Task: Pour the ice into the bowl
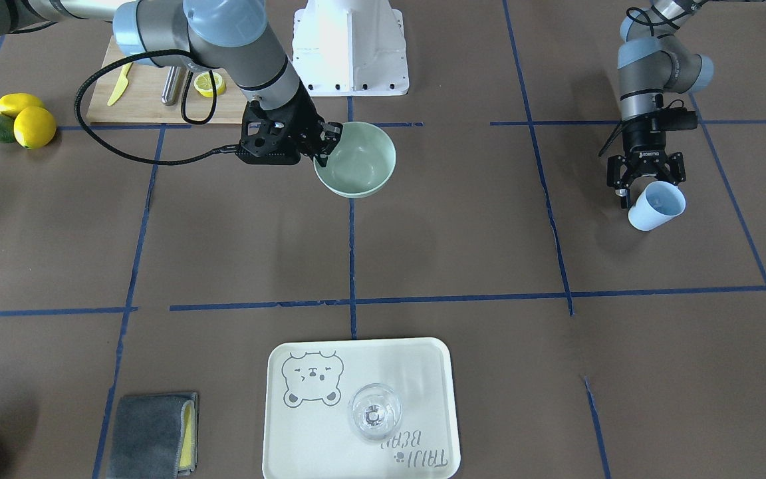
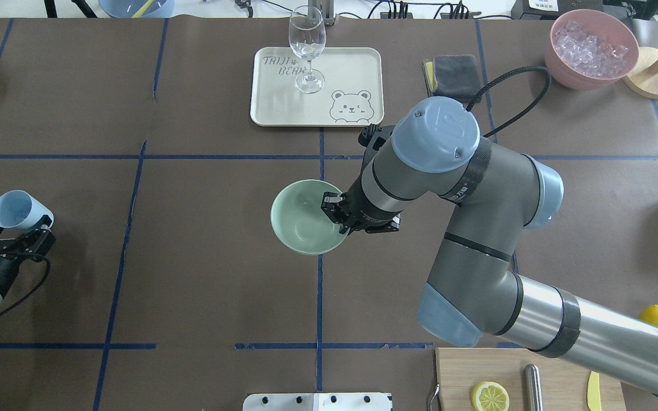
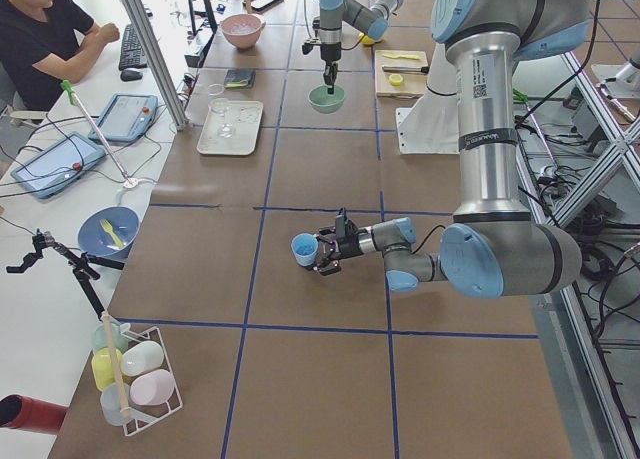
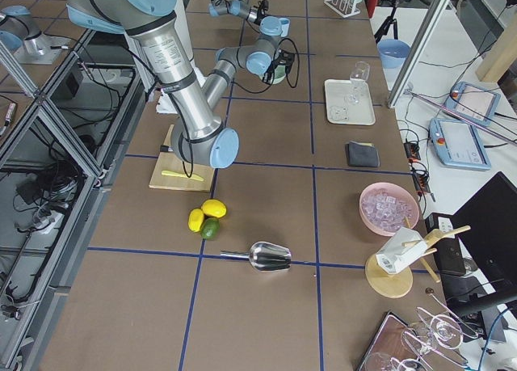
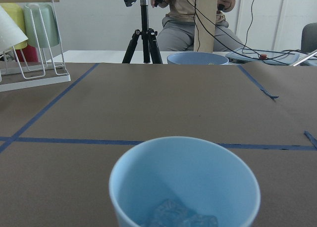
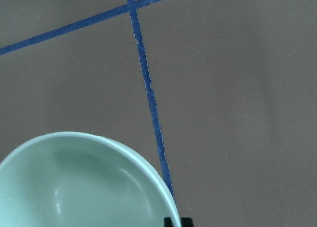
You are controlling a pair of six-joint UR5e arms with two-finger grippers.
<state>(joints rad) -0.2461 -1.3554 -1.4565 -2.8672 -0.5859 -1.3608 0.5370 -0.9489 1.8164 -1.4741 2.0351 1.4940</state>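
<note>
The pale mint-green bowl (image 1: 363,166) is held in the air over the table's middle and looks empty; it also shows in the overhead view (image 2: 300,222) and the right wrist view (image 6: 74,187). My right gripper (image 1: 327,145) (image 2: 335,219) is shut on the bowl's rim, one finger inside and one outside. My left gripper (image 1: 649,186) (image 2: 19,228) is far off at the table's end, open around a light blue cup (image 1: 655,206) (image 2: 15,208) tipped on its side. A few clear ice cubes (image 5: 178,217) lie at the bottom of the cup (image 5: 184,187).
A cream tray (image 2: 272,108) with a clear wine glass (image 2: 307,51) stands beyond the bowl. A pink bowl (image 2: 560,71) of ice, a grey cloth (image 2: 456,71), a cutting board (image 2: 557,377) with a lemon half (image 2: 489,396) and knife, and lemons (image 1: 27,120) sit around.
</note>
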